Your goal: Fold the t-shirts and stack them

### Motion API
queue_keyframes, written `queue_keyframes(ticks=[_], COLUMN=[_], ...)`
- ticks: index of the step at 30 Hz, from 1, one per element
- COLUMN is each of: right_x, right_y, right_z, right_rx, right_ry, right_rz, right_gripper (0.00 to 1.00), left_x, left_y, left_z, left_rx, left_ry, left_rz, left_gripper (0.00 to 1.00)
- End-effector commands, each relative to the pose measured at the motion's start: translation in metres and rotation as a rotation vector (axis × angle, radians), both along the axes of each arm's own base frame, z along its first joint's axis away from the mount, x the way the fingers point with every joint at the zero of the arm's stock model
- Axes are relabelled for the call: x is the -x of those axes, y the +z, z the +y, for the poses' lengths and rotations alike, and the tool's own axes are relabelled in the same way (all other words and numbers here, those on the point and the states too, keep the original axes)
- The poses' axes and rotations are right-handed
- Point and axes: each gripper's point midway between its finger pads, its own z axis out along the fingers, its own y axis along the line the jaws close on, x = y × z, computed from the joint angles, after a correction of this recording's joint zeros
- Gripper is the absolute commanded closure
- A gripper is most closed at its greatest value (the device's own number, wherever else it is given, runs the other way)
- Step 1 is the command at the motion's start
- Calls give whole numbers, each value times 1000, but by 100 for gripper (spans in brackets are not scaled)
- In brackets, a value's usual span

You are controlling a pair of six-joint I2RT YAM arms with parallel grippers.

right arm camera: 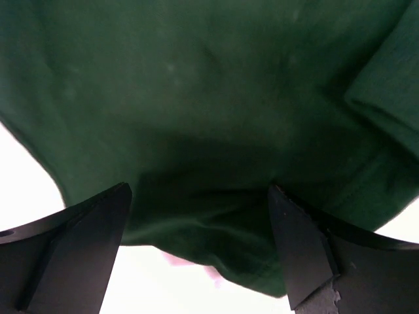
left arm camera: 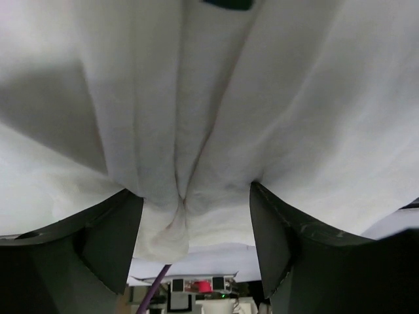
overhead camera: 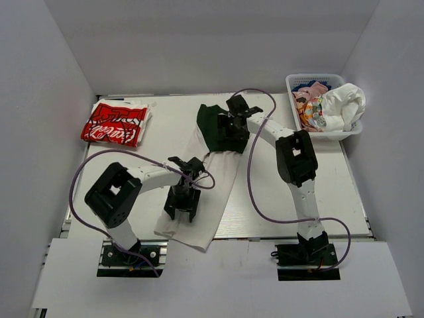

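**Operator:** Where is the long white-and-green cloth t-shirt [overhead camera: 217, 189] lying?

**Technician:** It is lying stretched out, well left of and nearer than the white plastic lattice basket [overhead camera: 292, 86]. Its far part is plain dark green cloth.

**Operator:** And the claws?

**Technician:** The left gripper [left arm camera: 196, 216] is standing released, straddling a raised pucker of white cloth, probably to pinch it for folding. The right gripper [right arm camera: 200, 242] is standing released over the green part of the shirt.

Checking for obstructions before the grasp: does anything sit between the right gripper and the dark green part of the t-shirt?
Nothing visible does. The right gripper hangs with its jaws open directly over the dark green part of the t-shirt, and only that shirt's cloth shows between them.
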Motion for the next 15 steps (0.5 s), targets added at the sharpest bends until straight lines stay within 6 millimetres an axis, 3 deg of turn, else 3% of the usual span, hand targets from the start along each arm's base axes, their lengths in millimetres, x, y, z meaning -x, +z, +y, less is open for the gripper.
queue_keyframes(ticks=[1, 3, 4, 5, 7, 8, 9, 10, 11, 15], right_x=[-12, -24, -23, -40, -43, -62, -64, -70, -85, -119], right_y=[3, 8, -14, 1, -32, -18, -36, -40, -50, -58], right_z=[-5, -5, -10, -7, -11, -14, -14, -15, -17, -31], right_rx=[13, 15, 48, 32, 62, 28, 15, 1, -31, -160], right_ry=[-54, -80, -95, -112, -134, -176, -179, -192, -213, -291], right_rz=[-3, -28, 10, -31, 22, -7, 22, 21, 8, -24], right_gripper=[10, 10, 10, 10, 10, 10, 10, 10, 10, 10], left_x=[-10, -11, -14, -17, -24, -30, -42, -48, -50, -67], left_y=[-21, -28, -26, -27, -30, -31, -26, -27, -31, -31], left_z=[-56, -69, -81, -92, -110, -116, -128, -132, -135, -164], left_rx=[192, 213, 242, 270, 291, 297, 311, 310, 303, 350], left_ry=[-55, -67, -79, -92, -103, -104, -97, -98, -86, -61], left_rz=[-22, -3, -5, -11, 4, -2, -30, -42, -35, -54], left_gripper=[25, 25, 25, 25, 25, 25, 25, 25, 25, 23])
